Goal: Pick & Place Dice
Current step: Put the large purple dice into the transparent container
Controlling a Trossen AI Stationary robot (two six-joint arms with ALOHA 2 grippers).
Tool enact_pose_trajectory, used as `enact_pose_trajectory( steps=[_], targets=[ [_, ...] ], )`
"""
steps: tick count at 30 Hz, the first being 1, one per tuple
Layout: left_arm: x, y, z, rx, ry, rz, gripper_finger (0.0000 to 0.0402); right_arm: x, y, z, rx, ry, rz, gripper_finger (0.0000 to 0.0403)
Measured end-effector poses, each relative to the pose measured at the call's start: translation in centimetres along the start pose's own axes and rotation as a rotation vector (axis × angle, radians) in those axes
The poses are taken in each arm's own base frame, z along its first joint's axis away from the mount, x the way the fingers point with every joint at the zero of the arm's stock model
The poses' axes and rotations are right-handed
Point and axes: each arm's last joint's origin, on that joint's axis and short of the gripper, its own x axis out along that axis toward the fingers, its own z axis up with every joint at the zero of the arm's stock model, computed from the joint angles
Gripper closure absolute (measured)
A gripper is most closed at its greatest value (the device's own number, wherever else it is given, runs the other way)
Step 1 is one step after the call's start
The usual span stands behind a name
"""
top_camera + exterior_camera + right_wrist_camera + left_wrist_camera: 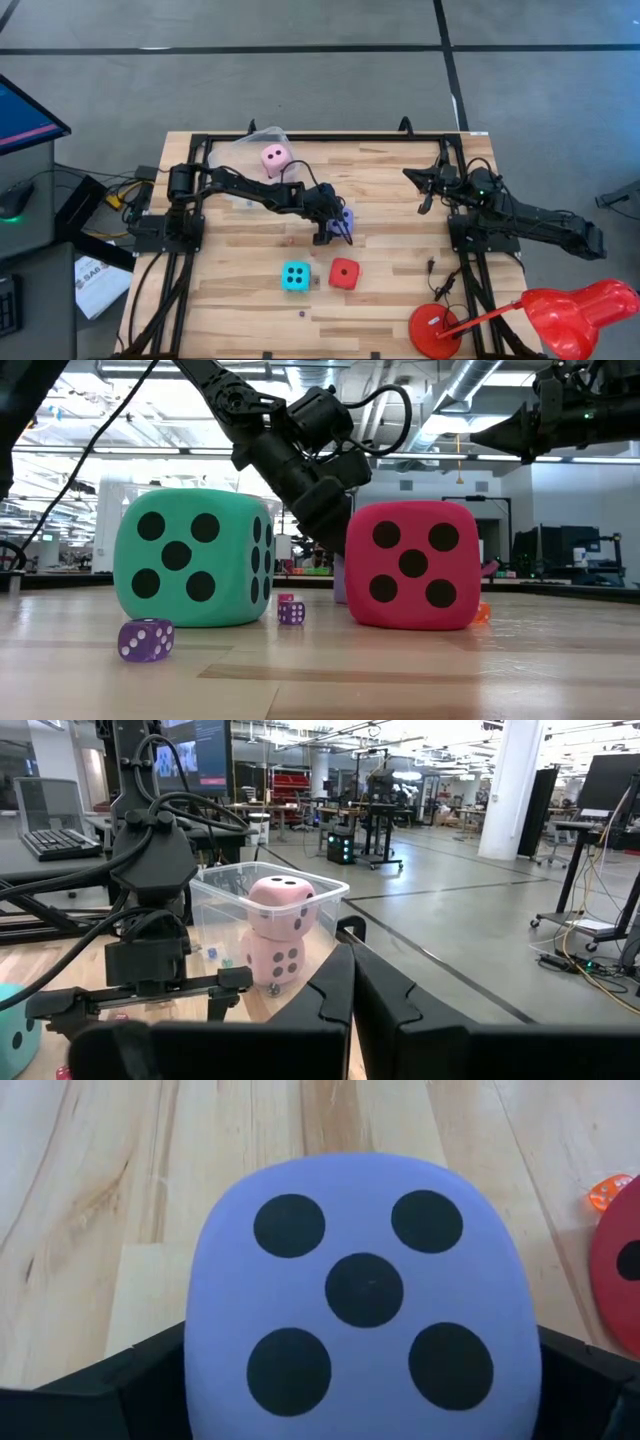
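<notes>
While the left gripper [338,228] stands over the violet-blue die [365,1295] near the middle of the table [400,190], its jaws spread wide on either side of it, that die shows its five-pip face to the wrist camera. The cyan die [295,276] and red die [344,273] sit nearer the front edge, and two pink dice [278,928] are stacked in the clear tub [325,890]. The right gripper [425,183] waits over the table's right side, jaws closed.

Robotics lab, exposed ceiling ducts [470,390], monitors [190,750], equipment stands [375,815]

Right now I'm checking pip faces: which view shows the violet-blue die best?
The left wrist view: the violet-blue die fills it, five pips up. The high view shows a sliver under the left gripper; the low view hides most of it.
</notes>
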Motion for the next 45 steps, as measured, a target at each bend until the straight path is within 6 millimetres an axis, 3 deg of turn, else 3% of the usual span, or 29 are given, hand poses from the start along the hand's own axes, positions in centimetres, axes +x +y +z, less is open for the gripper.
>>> enact_pose_trajectory(
  steps=[31,40,45],
  targets=[
    [-0.06,0.05,0.47,-0.045,-0.045,0.005,0.0004,0.00,0.00,0.00,0.000,0.000,0.000,0.0403],
    [-0.06,0.05,0.46,-0.046,-0.044,0.005,0.0030,0.00,0.00,0.00,0.000,0.000,0.000,0.0403],
    [-0.07,0.05,0.48,-0.044,-0.045,0.005,0.0023,0.00,0.00,0.00,0.000,0.000,0.000,0.0403]
  ],
)
